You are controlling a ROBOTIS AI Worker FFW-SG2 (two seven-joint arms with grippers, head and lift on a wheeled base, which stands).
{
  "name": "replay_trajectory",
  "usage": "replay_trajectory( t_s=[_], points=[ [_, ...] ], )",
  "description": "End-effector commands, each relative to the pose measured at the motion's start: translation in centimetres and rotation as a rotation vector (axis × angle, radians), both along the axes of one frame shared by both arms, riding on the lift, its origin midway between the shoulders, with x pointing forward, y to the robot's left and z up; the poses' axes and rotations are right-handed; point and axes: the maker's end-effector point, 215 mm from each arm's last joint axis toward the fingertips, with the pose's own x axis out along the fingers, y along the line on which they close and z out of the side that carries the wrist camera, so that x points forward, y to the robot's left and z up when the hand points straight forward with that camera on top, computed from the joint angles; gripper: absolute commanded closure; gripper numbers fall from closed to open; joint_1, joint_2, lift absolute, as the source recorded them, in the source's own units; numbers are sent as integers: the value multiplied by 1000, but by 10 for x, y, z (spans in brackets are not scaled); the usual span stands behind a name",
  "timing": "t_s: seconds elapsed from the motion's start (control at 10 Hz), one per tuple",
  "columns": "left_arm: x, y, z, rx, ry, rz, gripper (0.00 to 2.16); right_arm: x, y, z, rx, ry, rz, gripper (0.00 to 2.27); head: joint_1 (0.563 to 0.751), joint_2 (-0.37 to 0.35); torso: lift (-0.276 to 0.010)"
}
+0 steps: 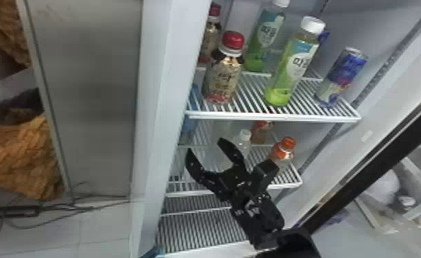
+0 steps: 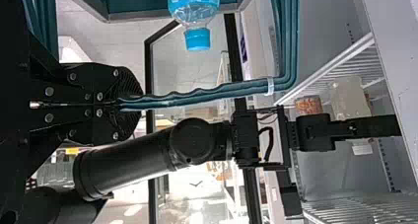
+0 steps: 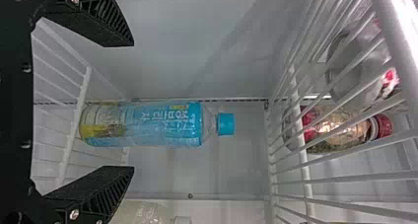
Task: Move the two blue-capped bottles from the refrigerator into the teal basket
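Your head view looks forward and steeply down into the refrigerator (image 1: 155, 85), from farther off and above the front edge of the upper shelf (image 1: 275, 118). Your left wrist view sits very near the handle of the teal basket (image 2: 197, 95) and faces across it, toward the right arm (image 1: 259, 219) and the shelving; these 2 are shared with the head view. Your right wrist view is close, inside the refrigerator, facing an inner wall. It sees the upper shelf from below, while the head view sees it from above.
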Motion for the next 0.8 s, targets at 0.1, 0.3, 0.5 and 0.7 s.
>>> replay_trajectory(
  t_s=[0.1, 0.3, 0.5, 0.7],
  points=[
    [0, 0, 0, 1, 0, -1, 1159, 19, -2, -2, 5, -12, -19, 105, 695, -350, -167],
    [0, 0, 0, 1, 0, -1, 1159, 26, -4, -3, 6, -13, -32, 104, 695, -350, -167],
    [0, 0, 0, 3, -2, -3, 1157, 36, 10, -1, 22, -18, -25, 101, 695, -350, -167],
    [1, -1, 0, 4, -5, -4, 1157, 44, 24, -3, 22, -15, -9, 98, 695, -349, -167]
  ],
)
